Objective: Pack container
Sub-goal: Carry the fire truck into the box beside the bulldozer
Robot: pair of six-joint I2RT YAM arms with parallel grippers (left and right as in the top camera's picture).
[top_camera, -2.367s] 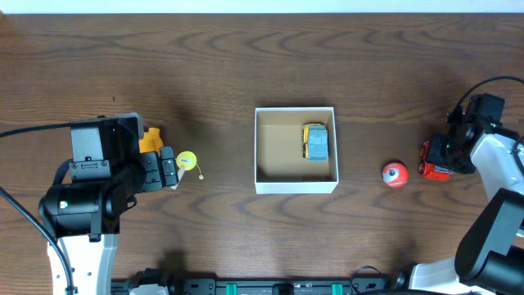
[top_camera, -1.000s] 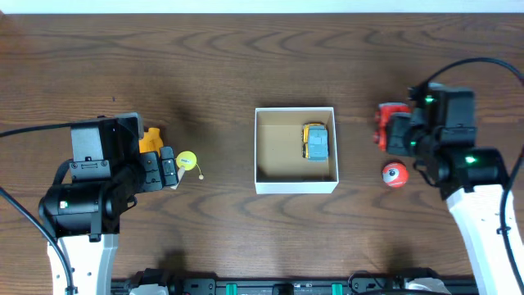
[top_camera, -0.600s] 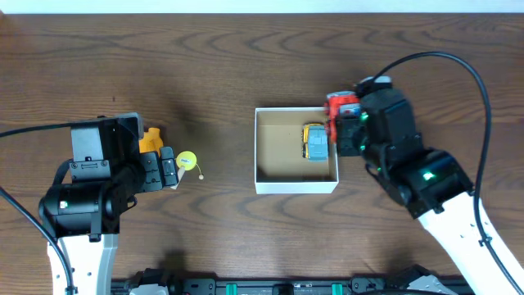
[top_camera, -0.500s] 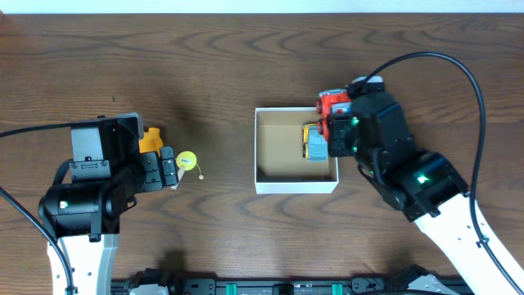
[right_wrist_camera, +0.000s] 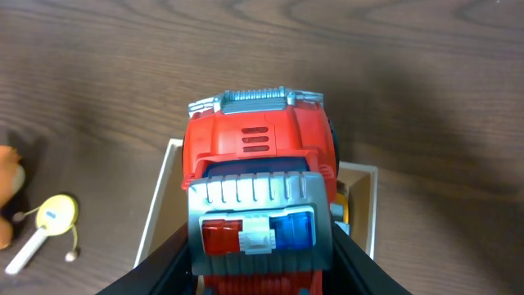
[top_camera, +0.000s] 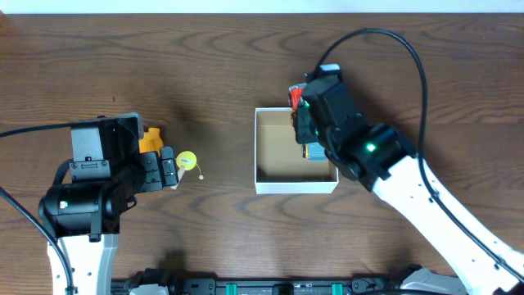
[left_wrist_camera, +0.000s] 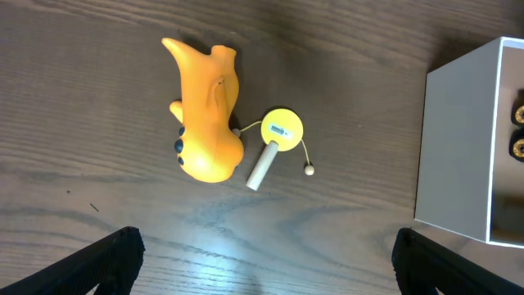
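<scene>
where it hung right of the container (top_camera: pixel 296 187) before, right end effector (right_wrist_camera: pixel 262 254), gripping red truck (right_wrist_camera: pixel 255 143), now above its rim

A smooth orange plastic animal figure (left_wrist_camera: pixel 205 115) is lying on the dark brown wooden table (left_wrist_camera: pixel 82 49). It is sitting just beside a yellow disc toy (left_wrist_camera: pixel 282 129) with a white stick handle and a beaded string. A red plastic toy truck (right_wrist_camera: pixel 258 172) with a grey grille is hanging above the tabletop.
</scene>
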